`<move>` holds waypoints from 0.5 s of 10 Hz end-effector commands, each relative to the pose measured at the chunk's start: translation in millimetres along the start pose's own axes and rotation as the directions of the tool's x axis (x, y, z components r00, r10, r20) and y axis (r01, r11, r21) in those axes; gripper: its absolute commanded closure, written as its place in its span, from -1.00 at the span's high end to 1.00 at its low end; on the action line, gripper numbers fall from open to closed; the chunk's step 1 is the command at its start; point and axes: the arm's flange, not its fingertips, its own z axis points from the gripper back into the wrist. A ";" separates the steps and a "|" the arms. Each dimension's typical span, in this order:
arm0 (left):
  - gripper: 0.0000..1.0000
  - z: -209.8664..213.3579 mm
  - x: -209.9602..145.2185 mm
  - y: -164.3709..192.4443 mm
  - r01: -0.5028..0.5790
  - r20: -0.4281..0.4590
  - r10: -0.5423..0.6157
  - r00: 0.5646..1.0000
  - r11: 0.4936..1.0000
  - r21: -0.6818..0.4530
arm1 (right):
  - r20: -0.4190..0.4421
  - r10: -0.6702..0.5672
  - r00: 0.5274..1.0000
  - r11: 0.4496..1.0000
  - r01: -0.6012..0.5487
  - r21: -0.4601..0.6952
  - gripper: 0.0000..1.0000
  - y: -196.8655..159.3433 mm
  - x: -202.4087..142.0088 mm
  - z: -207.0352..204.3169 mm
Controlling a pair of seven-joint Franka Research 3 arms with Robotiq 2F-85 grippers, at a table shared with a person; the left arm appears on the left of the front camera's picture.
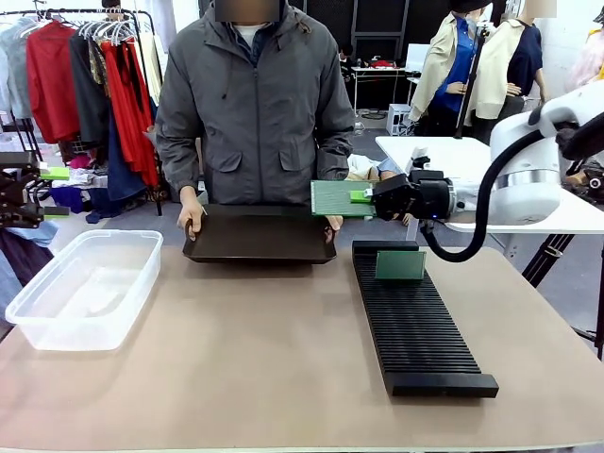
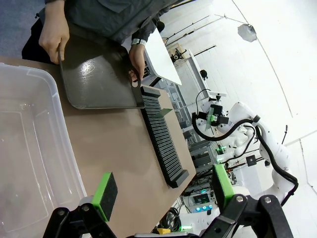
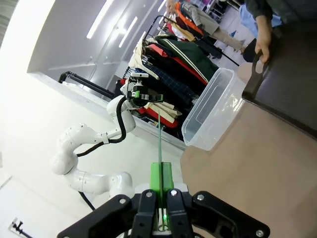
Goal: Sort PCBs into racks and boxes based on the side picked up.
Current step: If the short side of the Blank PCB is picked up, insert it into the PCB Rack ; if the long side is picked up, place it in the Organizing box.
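My right gripper [image 1: 363, 196] is shut on one short edge of a light green PCB [image 1: 335, 198], held upright on its side in the air above the far end of the long black rack [image 1: 415, 326]. Another PCB [image 1: 400, 265] stands upright in a far slot of that rack. In the right wrist view the held PCB [image 3: 159, 144] shows edge-on between the shut green pads [image 3: 162, 176]. The clear tub [image 1: 85, 283] sits at the table's left. My left gripper [image 2: 163, 187] hangs open over the tub [image 2: 29, 148], nothing between its fingers.
A person at the far side holds a shallow black tray [image 1: 260, 236] by both handles on the table's far edge. A white table [image 1: 453, 156] stands behind my right arm. Bare tabletop [image 1: 255, 359] lies between the tub and the rack.
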 end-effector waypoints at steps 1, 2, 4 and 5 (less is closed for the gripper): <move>1.00 1.3 0.7 -1.8 -0.003 -0.007 0.003 1.000 1.000 0.001 | 0.013 0.099 0.995 0.995 -0.099 0.003 -1.00 6.4 -11.7 20.7; 1.00 1.3 0.7 -1.8 -0.003 -0.007 0.003 1.000 1.000 0.001 | 0.011 0.120 0.993 0.993 -0.120 0.001 -1.00 4.5 -15.3 34.7; 1.00 1.3 0.7 -1.8 -0.003 -0.007 0.003 1.000 1.000 0.001 | -0.037 0.182 0.983 0.983 -0.182 0.003 -1.00 -0.3 -25.3 56.2; 1.00 1.3 0.7 -1.8 -0.003 -0.007 0.003 1.000 1.000 0.001 | -0.043 0.225 0.973 0.974 -0.225 -0.001 -1.00 -3.0 -28.2 63.3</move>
